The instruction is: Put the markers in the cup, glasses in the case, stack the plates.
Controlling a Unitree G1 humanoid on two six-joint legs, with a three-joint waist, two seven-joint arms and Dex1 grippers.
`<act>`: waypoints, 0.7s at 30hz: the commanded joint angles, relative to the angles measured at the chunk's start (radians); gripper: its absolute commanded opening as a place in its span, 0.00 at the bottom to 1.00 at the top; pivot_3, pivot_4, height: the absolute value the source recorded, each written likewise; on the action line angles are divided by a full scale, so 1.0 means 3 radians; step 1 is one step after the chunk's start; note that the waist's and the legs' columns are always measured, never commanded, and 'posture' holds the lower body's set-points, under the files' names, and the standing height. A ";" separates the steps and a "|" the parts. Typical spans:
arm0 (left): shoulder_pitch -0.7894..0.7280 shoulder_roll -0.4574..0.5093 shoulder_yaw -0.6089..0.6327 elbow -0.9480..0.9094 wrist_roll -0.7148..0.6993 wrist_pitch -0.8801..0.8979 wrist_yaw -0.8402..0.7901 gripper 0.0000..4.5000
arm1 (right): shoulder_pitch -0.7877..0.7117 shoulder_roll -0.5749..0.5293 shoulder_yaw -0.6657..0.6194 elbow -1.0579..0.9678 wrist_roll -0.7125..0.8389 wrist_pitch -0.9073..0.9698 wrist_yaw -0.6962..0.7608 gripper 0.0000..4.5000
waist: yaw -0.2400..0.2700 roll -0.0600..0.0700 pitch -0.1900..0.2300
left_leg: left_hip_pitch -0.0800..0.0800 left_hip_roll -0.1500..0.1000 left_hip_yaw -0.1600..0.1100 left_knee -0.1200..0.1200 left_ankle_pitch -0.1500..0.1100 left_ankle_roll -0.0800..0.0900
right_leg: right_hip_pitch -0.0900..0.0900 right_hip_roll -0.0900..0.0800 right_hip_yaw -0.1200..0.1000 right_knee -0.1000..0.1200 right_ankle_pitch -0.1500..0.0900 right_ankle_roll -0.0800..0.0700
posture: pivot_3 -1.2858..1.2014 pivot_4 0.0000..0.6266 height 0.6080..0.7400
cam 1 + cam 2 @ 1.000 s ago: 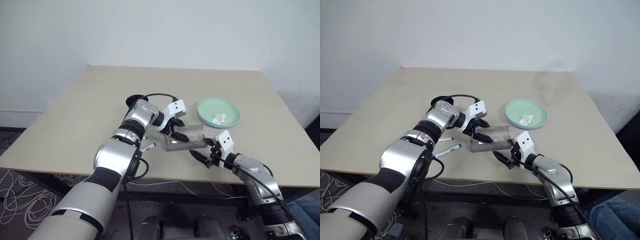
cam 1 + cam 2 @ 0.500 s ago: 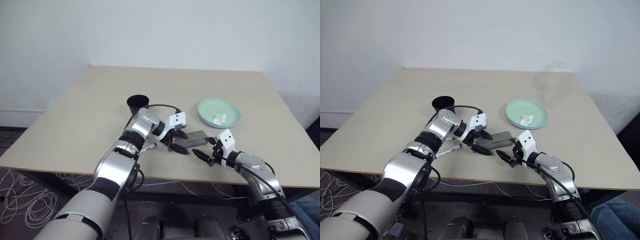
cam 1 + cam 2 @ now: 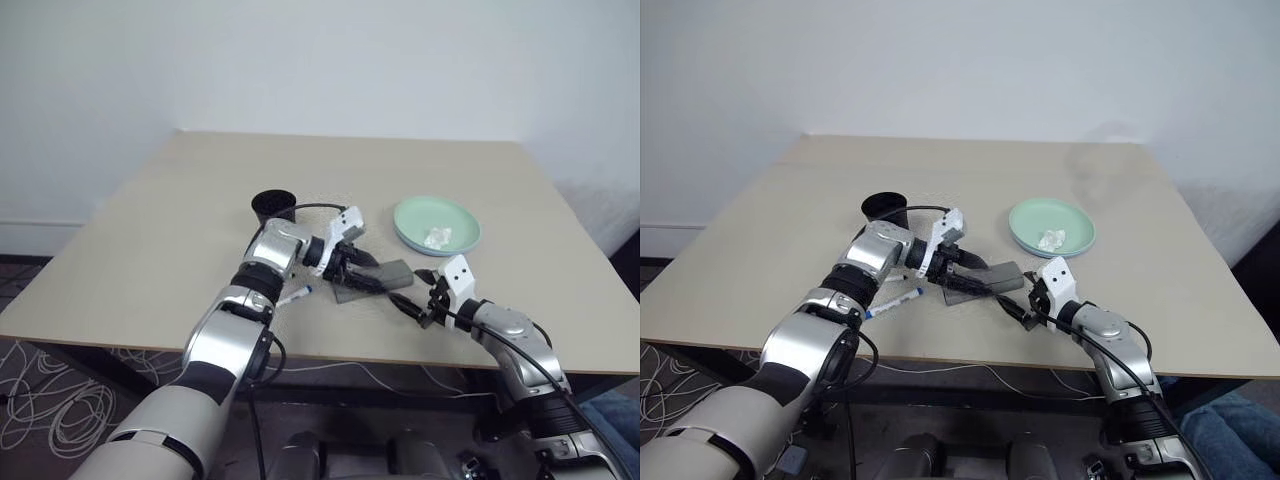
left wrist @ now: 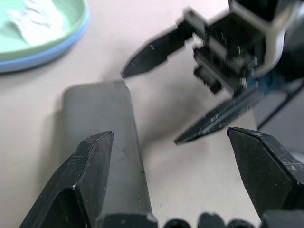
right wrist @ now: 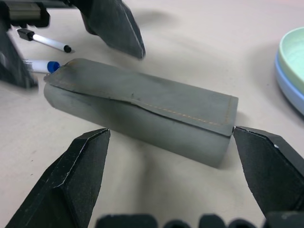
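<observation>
The grey case (image 3: 378, 279) lies closed on its side near the table's front edge. My left gripper (image 3: 361, 277) is open at its left end, one finger (image 4: 90, 175) over the case (image 4: 102, 137) and the other beside it. My right gripper (image 3: 408, 301) is open just off the right end, and the case (image 5: 142, 109) lies across its view. Two markers, one black-capped (image 5: 45, 42) and one blue-capped (image 3: 297, 294), lie left of the case. The black cup (image 3: 272, 205) stands upright behind my left arm. The mint plate (image 3: 436, 222) rests on the blue one (image 5: 287, 83). The glasses are hidden.
A small crumpled white scrap (image 3: 436, 238) lies in the mint plate. The beige table (image 3: 180, 230) is bare on its left and far parts. Its front edge runs just below both grippers. A black cable loops over my left wrist.
The case's lid stood up a second ago and now lies shut and flat. My left forearm shifted and turned, uncovering the cup. The right gripper stayed put.
</observation>
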State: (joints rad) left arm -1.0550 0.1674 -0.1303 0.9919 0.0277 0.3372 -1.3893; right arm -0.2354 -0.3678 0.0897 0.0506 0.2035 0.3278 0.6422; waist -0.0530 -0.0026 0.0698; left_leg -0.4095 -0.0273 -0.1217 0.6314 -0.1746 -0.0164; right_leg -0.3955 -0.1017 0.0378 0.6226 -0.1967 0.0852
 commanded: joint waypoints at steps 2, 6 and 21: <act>-0.0244 0.0030 0.0208 -0.0089 -0.0214 0.0067 0.0236 0.78 | 0.0032 -0.0010 -0.0125 -0.0063 0.0020 -0.0095 -0.0061 1.00 | 0.0007 0.0000 0.0000 | 0.0000 0.0000 -0.0001 0.0000 0.0000 0.0000 | 0.0000 0.0000 0.0000 0.0000 0.0000 -0.0001 | 0.52 0.00 1.00; -0.0245 0.0044 0.0143 -0.0015 -0.0124 -0.0143 0.0532 0.48 | 0.0091 -0.0031 -0.0157 -0.0066 0.0000 -0.0113 -0.0095 1.00 | 0.0006 0.0000 0.0000 | 0.0000 0.0000 0.0000 0.0000 0.0000 -0.0001 | 0.0001 0.0000 0.0000 -0.0001 -0.0001 -0.0002 | 0.52 0.00 1.00; 0.0422 0.0126 -0.0817 -0.0235 0.0592 -0.0760 0.0716 0.04 | 0.0114 0.0002 -0.0224 -0.0067 -0.0025 -0.0152 -0.0186 1.00 | 0.0008 0.0000 -0.0002 | 0.0007 0.0000 0.0002 0.0000 -0.0001 -0.0002 | 0.0010 -0.0001 0.0002 -0.0002 -0.0004 -0.0007 | 0.52 0.00 1.00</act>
State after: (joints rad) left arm -0.9595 0.1950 -0.3331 0.9071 0.1593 0.1045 -1.1765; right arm -0.1855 -0.3704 0.0348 0.0514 0.1944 0.3021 0.5942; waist -0.0506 -0.0026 0.0691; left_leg -0.4068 -0.0272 -0.1213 0.6314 -0.1749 -0.0170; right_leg -0.3925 -0.1019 0.0383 0.6221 -0.1979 0.0829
